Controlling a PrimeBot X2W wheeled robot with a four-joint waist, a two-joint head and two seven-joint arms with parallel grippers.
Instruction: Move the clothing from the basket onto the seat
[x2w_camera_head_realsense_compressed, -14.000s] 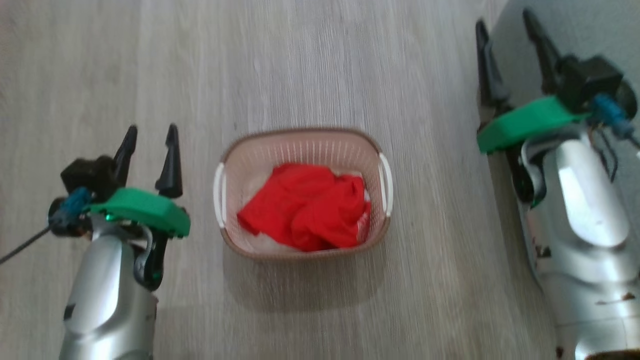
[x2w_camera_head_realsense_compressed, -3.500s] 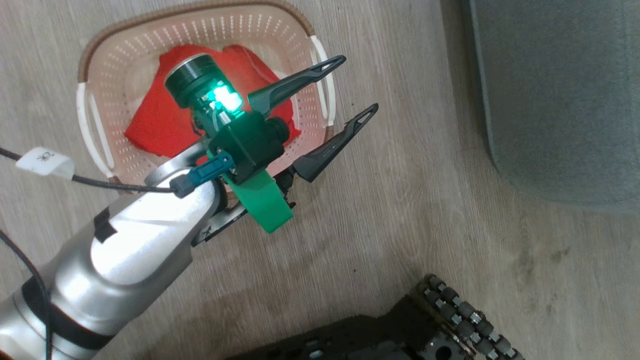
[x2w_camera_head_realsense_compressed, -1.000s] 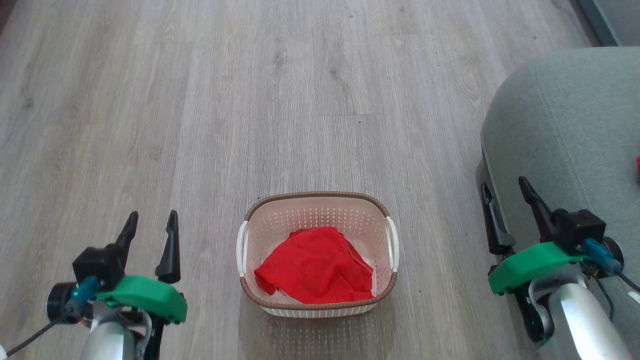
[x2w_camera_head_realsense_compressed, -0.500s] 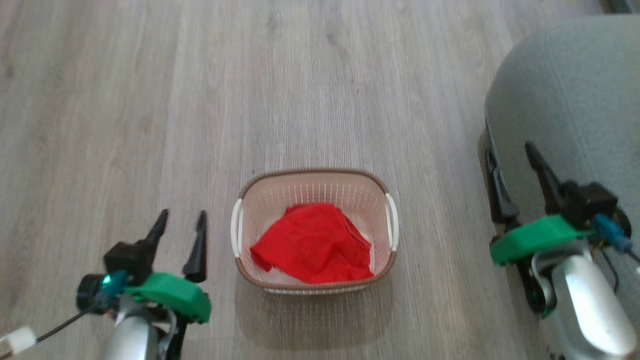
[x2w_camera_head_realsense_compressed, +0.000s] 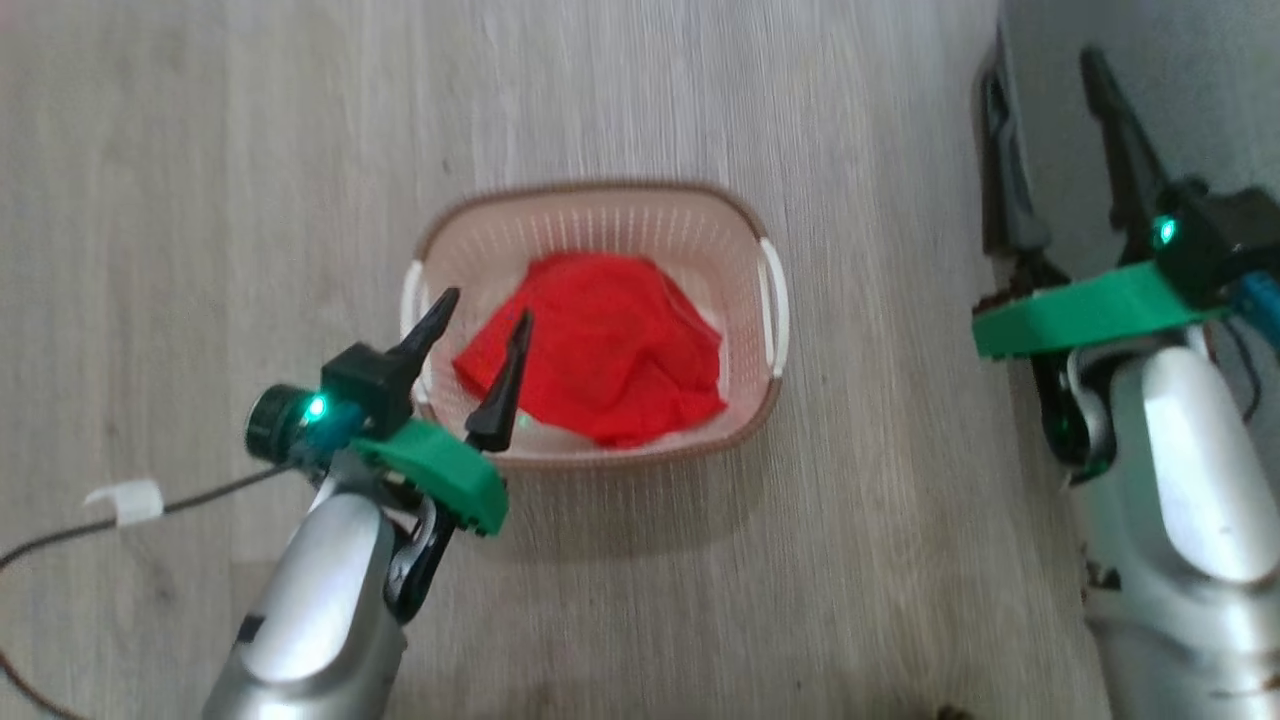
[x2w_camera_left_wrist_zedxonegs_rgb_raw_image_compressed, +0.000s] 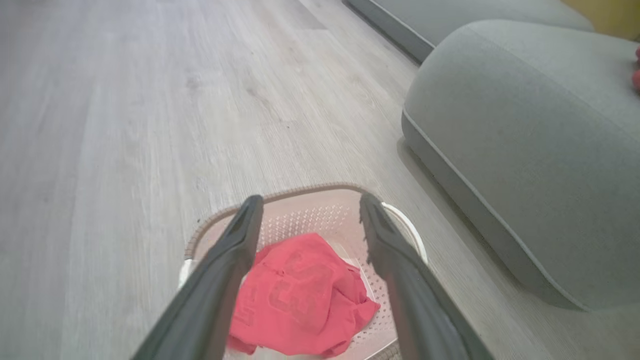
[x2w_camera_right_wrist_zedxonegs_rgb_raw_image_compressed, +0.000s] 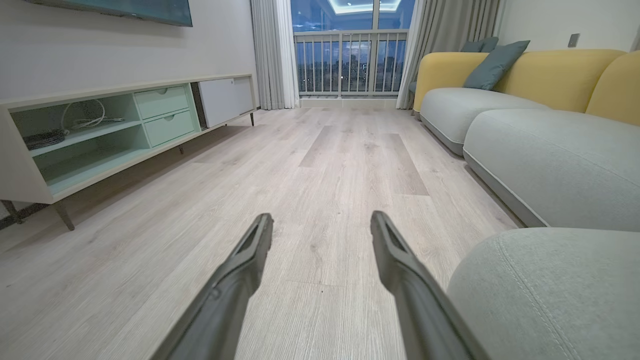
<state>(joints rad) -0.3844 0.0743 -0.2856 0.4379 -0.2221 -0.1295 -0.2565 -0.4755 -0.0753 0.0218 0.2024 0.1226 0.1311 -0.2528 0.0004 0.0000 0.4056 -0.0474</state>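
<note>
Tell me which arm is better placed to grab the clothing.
Left. The left gripper hangs open over the basket rim, fingers aimed at the clothing. The right gripper, also open, is by the seat, away from the basket.

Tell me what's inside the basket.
Crumpled red clothing lies in the basket, with faint lettering on top in the left wrist view. Perforated wall shows around it. Most of the base, and anything beneath the cloth, is covered.

Seat cropped right; clothing lettering unreadable.
</note>
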